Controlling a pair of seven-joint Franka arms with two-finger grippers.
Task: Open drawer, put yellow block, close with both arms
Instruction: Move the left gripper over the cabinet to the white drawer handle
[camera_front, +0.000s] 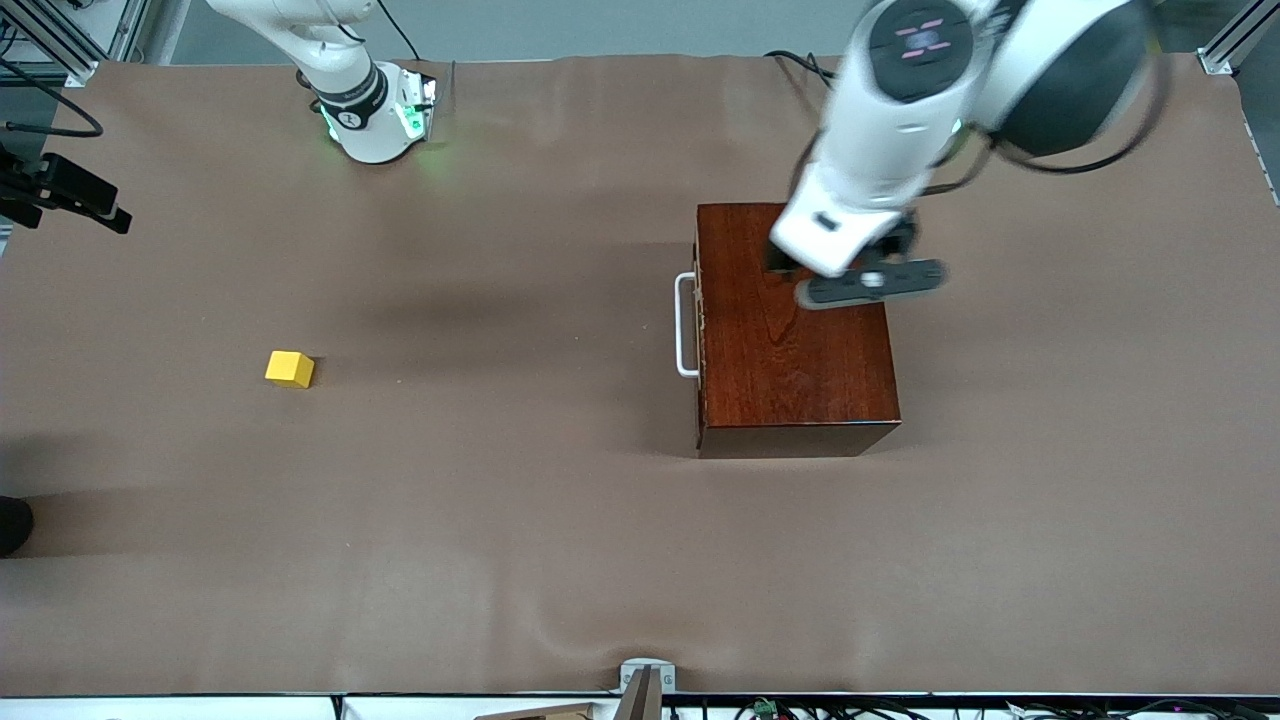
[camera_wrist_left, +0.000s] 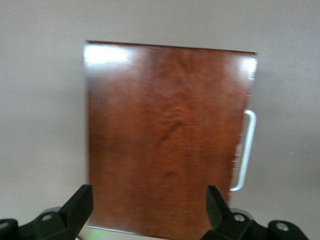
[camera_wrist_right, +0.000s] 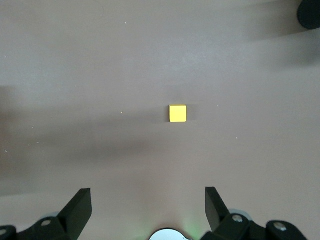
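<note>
The dark reddish-brown wooden box (camera_front: 795, 335) stands toward the left arm's end of the table. Its drawer is shut, and the white U-shaped handle (camera_front: 686, 325) faces the right arm's end. My left gripper (camera_front: 840, 262) hangs open and empty over the box top, up in the air. The left wrist view shows the box top (camera_wrist_left: 167, 135), the handle (camera_wrist_left: 246, 150) and my open left gripper (camera_wrist_left: 148, 205). The yellow block (camera_front: 290, 368) lies alone on the brown mat toward the right arm's end. My right gripper (camera_wrist_right: 148, 205) is open and empty, high above the mat, with the yellow block (camera_wrist_right: 178, 113) below it.
The right arm's green-lit base (camera_front: 375, 115) stands at the table's back edge. My black right gripper juts in at the right arm's end of the table. A dark object (camera_front: 12, 525) sits at that same edge, nearer the camera.
</note>
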